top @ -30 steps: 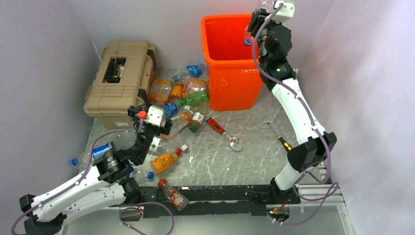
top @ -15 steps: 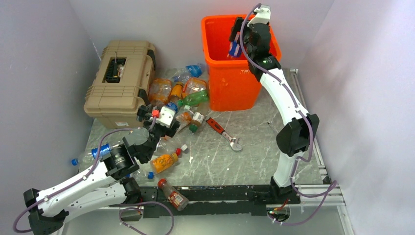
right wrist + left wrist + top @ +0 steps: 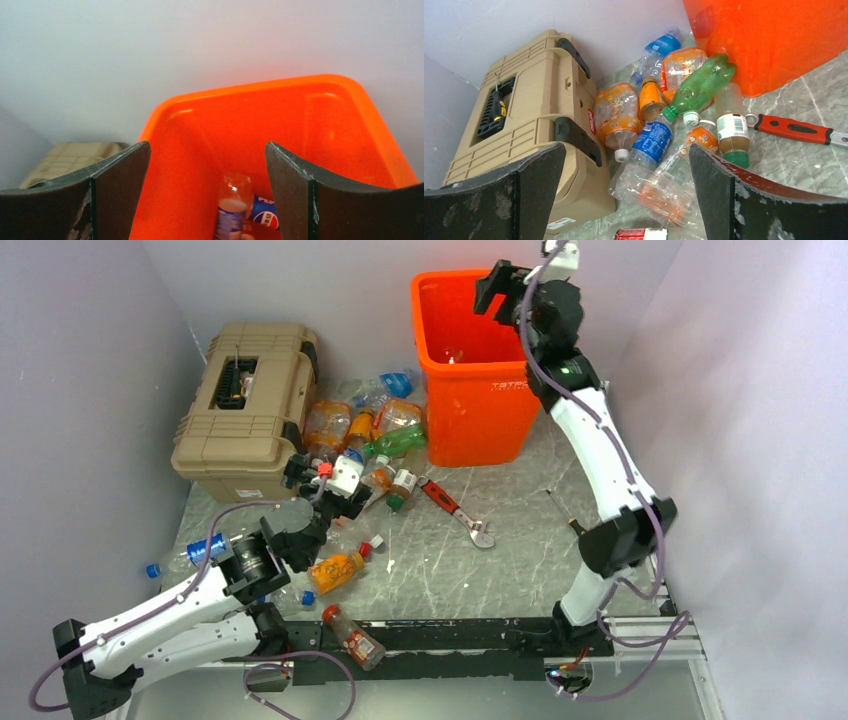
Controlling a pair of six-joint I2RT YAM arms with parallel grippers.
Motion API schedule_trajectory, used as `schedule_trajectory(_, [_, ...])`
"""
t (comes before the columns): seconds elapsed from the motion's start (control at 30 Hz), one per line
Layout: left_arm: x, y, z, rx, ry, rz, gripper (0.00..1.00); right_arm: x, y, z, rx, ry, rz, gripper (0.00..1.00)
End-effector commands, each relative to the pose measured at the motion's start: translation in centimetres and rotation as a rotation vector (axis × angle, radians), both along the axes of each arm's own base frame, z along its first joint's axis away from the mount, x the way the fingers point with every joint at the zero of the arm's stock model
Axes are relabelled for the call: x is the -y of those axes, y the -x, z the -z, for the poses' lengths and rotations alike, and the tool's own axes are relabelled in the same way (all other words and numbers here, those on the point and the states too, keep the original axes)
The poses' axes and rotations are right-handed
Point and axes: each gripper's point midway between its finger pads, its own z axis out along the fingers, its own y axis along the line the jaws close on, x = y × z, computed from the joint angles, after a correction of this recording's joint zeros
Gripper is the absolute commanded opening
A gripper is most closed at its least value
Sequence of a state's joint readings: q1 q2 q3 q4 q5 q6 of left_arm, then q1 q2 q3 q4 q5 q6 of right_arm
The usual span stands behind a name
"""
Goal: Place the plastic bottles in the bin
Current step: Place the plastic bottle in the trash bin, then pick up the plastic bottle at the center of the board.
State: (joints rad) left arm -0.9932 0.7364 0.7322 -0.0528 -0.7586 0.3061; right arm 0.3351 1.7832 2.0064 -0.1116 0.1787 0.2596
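Tan ribbed plastic toolbox (image 3: 245,410) far left. Left gripper (image 3: 626,155) spread wide, empty, hovering over a heap of clear, orange and green plastic bottles (image 3: 651,142). Heap lies on grey marbled table (image 3: 500,565) between toolbox and tall bright-orange plastic bin (image 3: 475,415). Red-handled wrench (image 3: 455,508) just beside heap. Right gripper (image 3: 207,150) wide apart, empty, above bin. Blue-label bottles (image 3: 231,215) lie inside bin.

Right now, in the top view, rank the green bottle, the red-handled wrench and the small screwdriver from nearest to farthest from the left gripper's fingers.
1. Green bottle: just ahead of the left gripper, up and to the right.
2. Red-handled wrench: further right, mid-view.
3. Screwdriver: far to the right.
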Motion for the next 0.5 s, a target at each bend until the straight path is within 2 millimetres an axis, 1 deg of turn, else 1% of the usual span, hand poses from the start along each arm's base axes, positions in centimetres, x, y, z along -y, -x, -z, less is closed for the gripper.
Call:
schedule_trajectory(0.0, [-0.4,-0.7,-0.7,-0.001,-0.001,-0.071,0.99,-0.6,9.8,-10.5,0.243,-0.133,-0.157,0.88])
schedule_trajectory(0.07, [-0.3,-1.0,-0.1,-0.042,-0.016,-0.1,1.0,-1.9,13.1,-10.4,0.263,-0.148,-0.235,0.88])
schedule_trajectory(0.1, [-0.3,-1.2,-0.1,-0.051,-0.021,-0.113,0.99,-2.7,14.7,-9.6,0.261,-0.153,-0.283,0.87])
schedule_trajectory(0.13, [-0.3,-1.3,0.2,-0.063,-0.028,-0.123,0.99,-3.3,16.4,-8.8,0.259,-0.157,-0.322,0.87])
schedule_trajectory(0.23, [-0.5,-1.7,0.6,-0.079,-0.009,-0.153,0.99,-5.4,21.3,-4.6,0.226,-0.165,-0.436,0.87])
schedule_trajectory(0.27, [-0.6,-1.8,0.6,-0.084,0.011,-0.161,0.99,-6.1,22.7,-2.6,0.198,-0.167,-0.47,0.86])
schedule_trajectory(0.3, [-0.6,-1.9,0.7,-0.093,0.038,-0.164,1.0,-6.1,24.5,-1.5,0.191,-0.18,-0.496,0.86])
schedule_trajectory(0.33, [-0.5,-1.9,0.8,-0.112,0.065,-0.168,1.0,-6.8,25.2,1.4,0.143,-0.18,-0.52,0.86])
schedule_trajectory(0.37, [-0.4,-1.8,1.1,-0.143,0.102,-0.17,0.99,-6.8,26.6,3.3,0.119,-0.188,-0.543,0.85])
schedule_trajectory(0.4, [-0.2,-1.7,1.5,-0.186,0.159,-0.176,1.0,-6.9,27.6,5.6,0.078,-0.194,-0.556,0.85])
schedule_trajectory(0.43, [0.0,-1.5,2.1,-0.236,0.201,-0.181,0.99,-6.7,27.9,9.4,0.006,-0.187,-0.542,0.85])
schedule_trajectory(0.47, [0.3,-1.2,2.8,-0.286,0.251,-0.185,0.99,-6.3,28.5,11.5,-0.034,-0.191,-0.538,0.85])
